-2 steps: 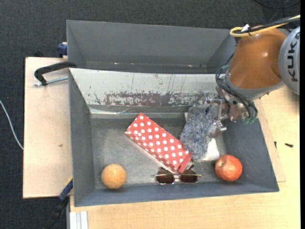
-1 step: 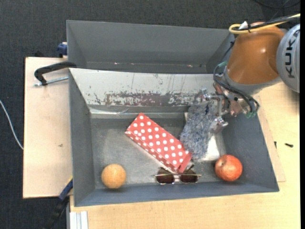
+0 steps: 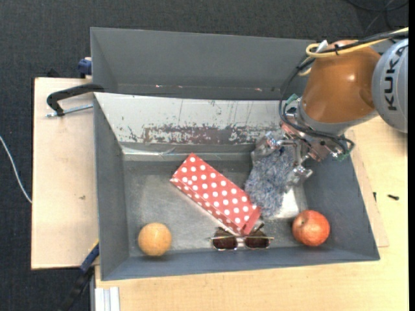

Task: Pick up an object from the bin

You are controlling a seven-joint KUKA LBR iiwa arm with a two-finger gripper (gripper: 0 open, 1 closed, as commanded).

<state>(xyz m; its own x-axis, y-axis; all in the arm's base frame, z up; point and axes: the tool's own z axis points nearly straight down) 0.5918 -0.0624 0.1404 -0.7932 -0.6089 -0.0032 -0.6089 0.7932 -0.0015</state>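
My gripper (image 3: 286,153) is at the right side of the bin, under the orange wrist cover. It is shut on the top end of a grey-blue knitted cloth (image 3: 268,183), which hangs down from the fingers toward the bin floor. The cloth's lower end lies against a red box with white polka dots (image 3: 214,194), which sits slantwise in the middle of the bin. A white flat piece (image 3: 290,206) shows beneath the cloth's right edge.
A red apple (image 3: 311,229) rests in the front right corner. Sunglasses (image 3: 241,241) lie along the front wall by the box's lower end. An orange fruit (image 3: 154,238) sits at the front left. The arm reaches in over the right rim.
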